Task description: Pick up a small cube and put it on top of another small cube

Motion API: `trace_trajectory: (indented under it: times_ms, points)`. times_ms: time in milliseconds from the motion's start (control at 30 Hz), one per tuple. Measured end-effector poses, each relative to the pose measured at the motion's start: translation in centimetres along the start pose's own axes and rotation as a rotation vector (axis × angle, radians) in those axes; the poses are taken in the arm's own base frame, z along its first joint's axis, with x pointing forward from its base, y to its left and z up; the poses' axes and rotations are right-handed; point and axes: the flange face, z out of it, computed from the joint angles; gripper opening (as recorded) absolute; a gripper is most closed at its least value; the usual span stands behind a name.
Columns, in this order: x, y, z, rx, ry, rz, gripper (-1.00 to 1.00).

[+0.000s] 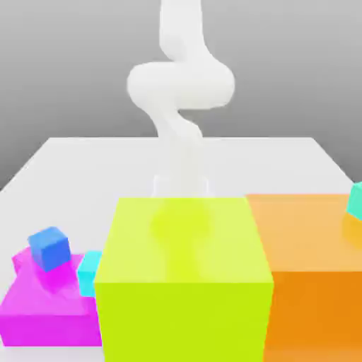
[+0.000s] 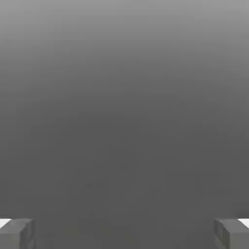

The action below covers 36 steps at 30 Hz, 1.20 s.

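yellow-green block (image 1: pixel 185 240): smooth, softly glossy | robot arm (image 1: pixel 180 85): smooth, matt

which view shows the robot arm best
The exterior view: it shows the white arm rising behind the yellow-green block, with its bends in plain sight. The hand view shows just its end, the open tool, fingers wide apart with nothing between them.

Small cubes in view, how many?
3. Blue on the magenta block, cyan by the yellow-green block, teal at the exterior view's right edge. Others may be hidden.
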Motion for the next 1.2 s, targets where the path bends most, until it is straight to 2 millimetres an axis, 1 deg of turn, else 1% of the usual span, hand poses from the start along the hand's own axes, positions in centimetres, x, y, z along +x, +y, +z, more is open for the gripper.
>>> trace_trajectory:
  times_ms: [100,200,333,433,567,600,667,733,833,900,1033,1067,1200]
  points:
    - [2.3,3.3,6.2,-0.115,0.01,0.202,0.0]
    - [4.2,7.5,11.7,-0.22,0.025,0.399,0.0]
    - [6.1,14.6,18.0,-0.351,0.053,0.667,0.0]
    - [6.8,20.7,21.9,-0.445,0.078,0.871,0.0]
    - [6.5,29.3,25.9,-0.563,0.117,1.147,0.0]
    - [6.1,31.5,26.8,-0.592,0.127,1.217,0.0]
    - [5.5,36.6,27.9,-0.651,0.156,1.373,0.0]
    - [4.4,41.4,28.6,-0.706,0.187,1.528,0.0]
    - [1.4,46.4,30.3,-0.784,0.21,1.719,0.0]
    - [0.0,48.5,31.6,-0.808,0.218,1.779,0.0]
    - [-2.0,51.1,34.8,-0.816,0.221,1.797,0.0]
    - [-2.5,51.6,35.4,-0.816,0.222,1.798,-1.0]
    - [-2.5,51.6,35.4,-0.815,0.223,1.797,-1.0]
